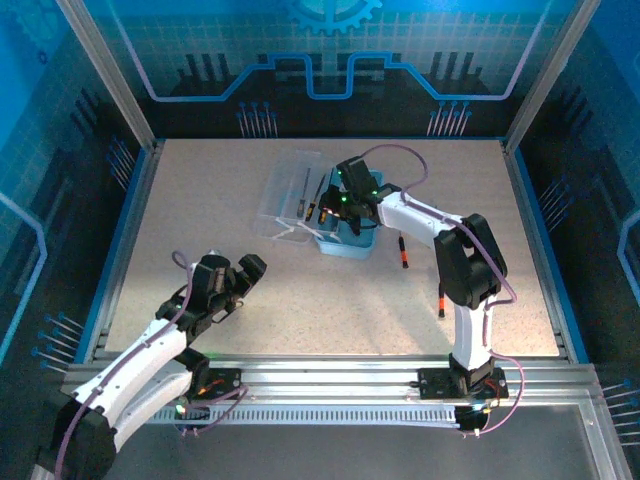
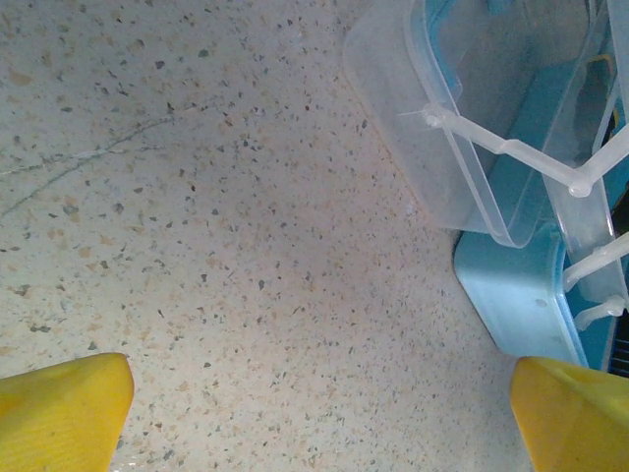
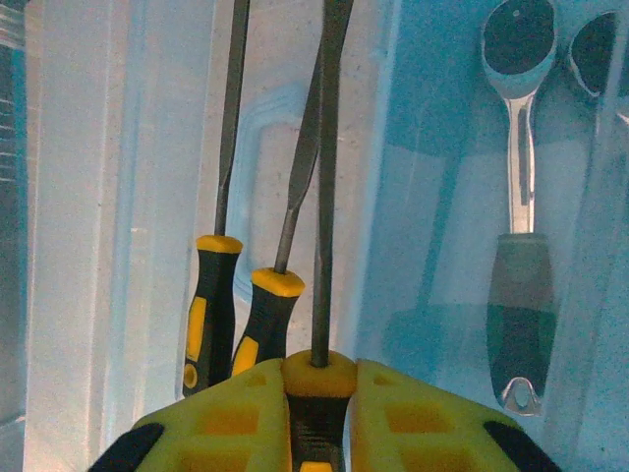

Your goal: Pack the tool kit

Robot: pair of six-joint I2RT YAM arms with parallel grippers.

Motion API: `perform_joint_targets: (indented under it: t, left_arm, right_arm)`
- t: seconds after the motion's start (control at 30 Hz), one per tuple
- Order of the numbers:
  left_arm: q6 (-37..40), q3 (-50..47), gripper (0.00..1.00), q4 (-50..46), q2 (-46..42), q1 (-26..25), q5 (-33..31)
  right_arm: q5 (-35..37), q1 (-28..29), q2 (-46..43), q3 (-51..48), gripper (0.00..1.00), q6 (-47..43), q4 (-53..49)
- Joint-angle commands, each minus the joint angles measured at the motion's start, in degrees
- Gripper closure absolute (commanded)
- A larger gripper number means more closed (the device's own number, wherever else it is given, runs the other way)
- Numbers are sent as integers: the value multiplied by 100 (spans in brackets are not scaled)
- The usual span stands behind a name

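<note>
Right gripper [image 3: 317,379] grips a screwdriver [image 3: 326,147] by its handle over the open tool kit [image 1: 345,238] at mid-table. Our wrist camera shows two more screwdrivers [image 3: 214,295] and a ratchet [image 3: 519,275] lying inside; overhead, we find two loose tools [image 1: 403,250], probably screwdrivers, on the table [image 1: 200,200]. Left gripper [image 2: 314,398] hangs spread, empty, beside the tool kit.

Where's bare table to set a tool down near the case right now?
Bare: the front-centre table between the arms, before the tool kit; also the left strip beside its open lid. Crowded: right gripper, holding a screwdriver, over the tool kit; two loose screwdrivers lie right of it.
</note>
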Motion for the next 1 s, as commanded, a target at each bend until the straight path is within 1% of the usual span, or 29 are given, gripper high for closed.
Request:
perform_joint_targets:
  t: [0.0,0.07,0.23,0.5,0.67,0.77,0.87,0.97]
  left_arm:
    - [-64,130,1,65,9,40,163]
    - [-42,143,1,17,-30,39,204]
    - [1,169,1,-29,-122,39,204]
    - [87,267,1,-15,-105,40,253]
    - [84,255,1,112,49,39,372]
    - [48,263,1,245,120,43,527]
    - [12,225,1,628,115,40,797]
    - [97,230,1,900,111,30,924]
  right_arm:
    - [105,-22,61,137,77,113,8]
    - [82,-31,57,160,74,128,7]
    - [97,-40,26,203,71,131,-31]
    - [108,-40,-211,253,70,-87,-139]
    - [239,-37,-524,216,70,-365,-354]
    - [271,-54,-892,44,67,-597,-361]
    - [306,-74,-1171,-25,64,-913,-614]
    - [411,-122,-1449,-222,62,-1222,-819]
